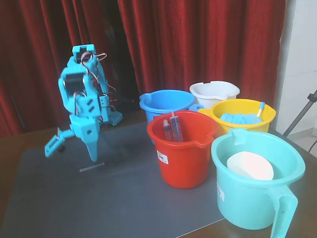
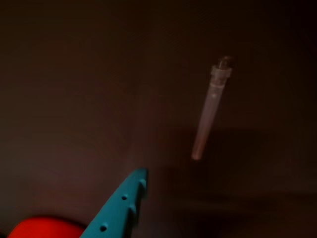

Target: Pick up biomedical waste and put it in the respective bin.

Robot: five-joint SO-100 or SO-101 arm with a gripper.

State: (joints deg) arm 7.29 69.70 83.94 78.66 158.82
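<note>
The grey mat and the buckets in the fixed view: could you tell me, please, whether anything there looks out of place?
Only the thin syringe-like stick stands out: it lies loose on the grey mat, just below the open gripper, while similar larger syringes stand in the red bucket. Nothing looks spilled or tipped.

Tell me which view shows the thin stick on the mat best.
The wrist view: the stick fills a small part of the frame, its flared cap end visible, though dim and slightly blurred. The fixed view shows the same stick only as a tiny sliver on the mat, just below the open gripper.
</note>
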